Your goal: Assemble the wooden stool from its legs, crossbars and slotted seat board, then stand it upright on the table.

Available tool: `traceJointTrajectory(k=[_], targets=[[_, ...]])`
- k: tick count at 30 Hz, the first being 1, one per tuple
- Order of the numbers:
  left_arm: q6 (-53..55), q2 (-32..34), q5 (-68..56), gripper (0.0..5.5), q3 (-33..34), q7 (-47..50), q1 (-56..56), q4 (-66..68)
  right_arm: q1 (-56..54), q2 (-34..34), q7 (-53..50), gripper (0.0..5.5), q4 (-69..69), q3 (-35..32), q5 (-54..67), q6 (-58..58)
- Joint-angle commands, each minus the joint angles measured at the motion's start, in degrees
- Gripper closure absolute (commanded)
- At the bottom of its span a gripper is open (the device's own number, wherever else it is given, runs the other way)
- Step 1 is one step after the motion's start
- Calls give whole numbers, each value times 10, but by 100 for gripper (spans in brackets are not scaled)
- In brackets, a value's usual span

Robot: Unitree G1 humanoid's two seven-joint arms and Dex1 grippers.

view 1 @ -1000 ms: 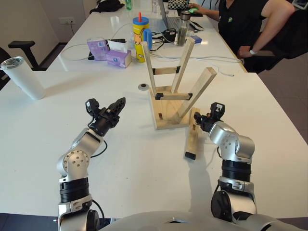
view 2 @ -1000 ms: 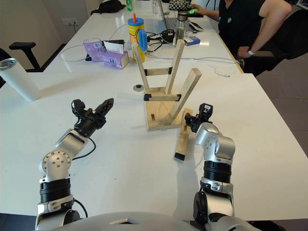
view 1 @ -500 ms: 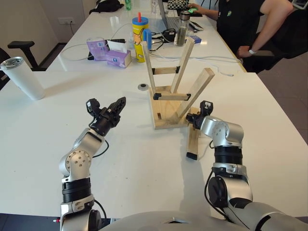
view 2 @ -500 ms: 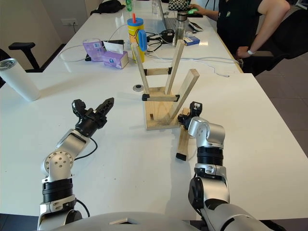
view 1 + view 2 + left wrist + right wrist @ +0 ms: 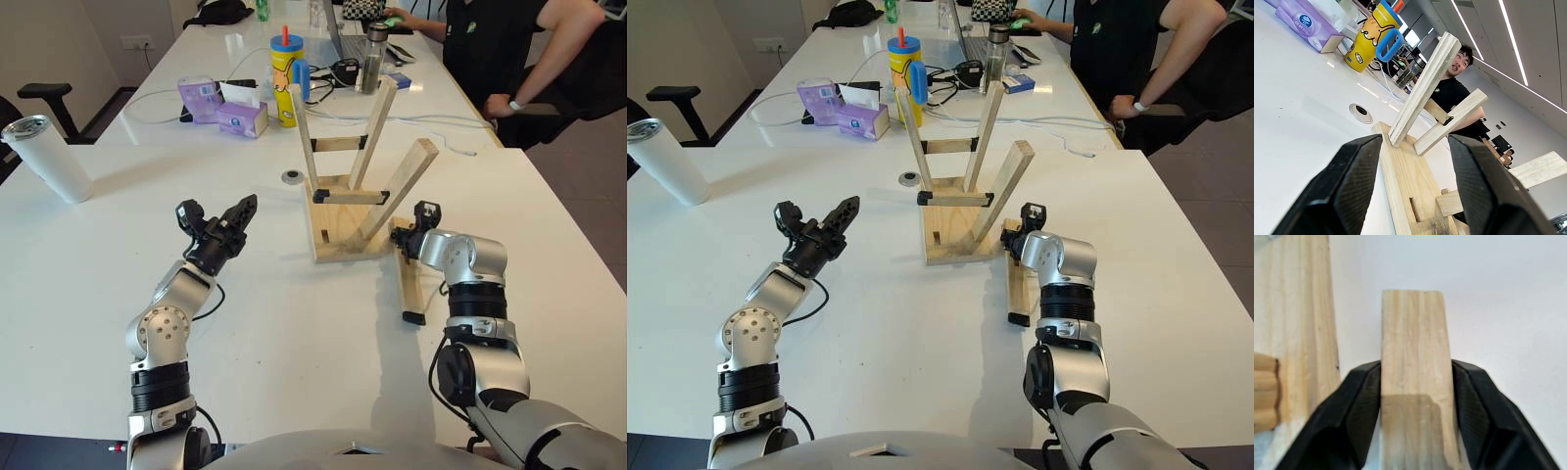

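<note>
The right claw (image 5: pixel 405 237) is clamped on one end of a loose leg (image 5: pixel 412 289) that lies flat on the worktop (image 5: pixel 284 333) just beside the upturned seat board (image 5: pixel 340 242), probably so it can be tipped into the free slot. Three legs (image 5: pixel 377 127) already rise from the board, braced by crossbars (image 5: pixel 338 144). The left claw (image 5: pixel 217 213) hangs half open and empty, left of the board, seemingly ready to steady it.
</note>
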Motion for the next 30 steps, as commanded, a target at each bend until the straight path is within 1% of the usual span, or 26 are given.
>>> traceJointTrajectory(k=[1, 7, 12, 16, 30], targets=[[-1, 1, 8, 300, -3, 0, -4, 4, 15, -26, 13, 339, 54, 11, -26, -19], [2, 4, 9, 300, -5, -1, -7, 6, -17, -48, 24, 339, 85, 13, -42, -91], [7, 10, 8, 300, -6, -3, -10, 6, -39, -59, 23, 339, 104, -8, -42, -161], [11, 14, 7, 300, -5, -3, -14, 6, -50, -63, 25, 339, 104, -12, -44, -202], [19, 22, 4, 300, -2, -6, -29, 10, -77, -66, 29, 339, 88, -7, -47, -277]])
